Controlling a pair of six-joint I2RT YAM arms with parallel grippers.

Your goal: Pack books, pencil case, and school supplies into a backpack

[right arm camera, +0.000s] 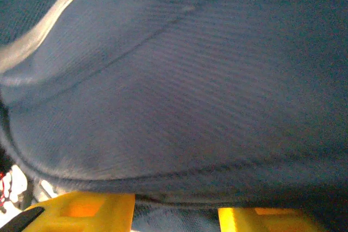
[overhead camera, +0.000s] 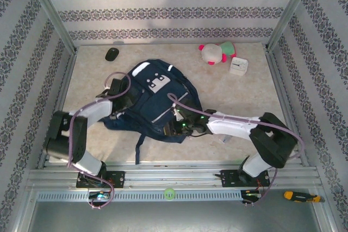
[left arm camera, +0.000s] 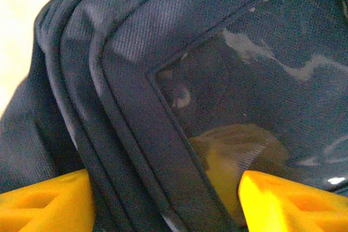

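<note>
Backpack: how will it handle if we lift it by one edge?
Likely floppy: the backpack lies slumped on the table, and its woven fabric curves softly. It would probably sag rather than lift flat. The loose strap may drag or snag.

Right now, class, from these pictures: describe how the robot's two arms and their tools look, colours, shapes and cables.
The left arm and the right arm both alternate white shells with bulky black joints, on black bases. A pale purple cable runs along each. Green lights glow by the right wrist. Each tool's fingers are blocky yellow-orange plastic with moulded recesses.
</note>
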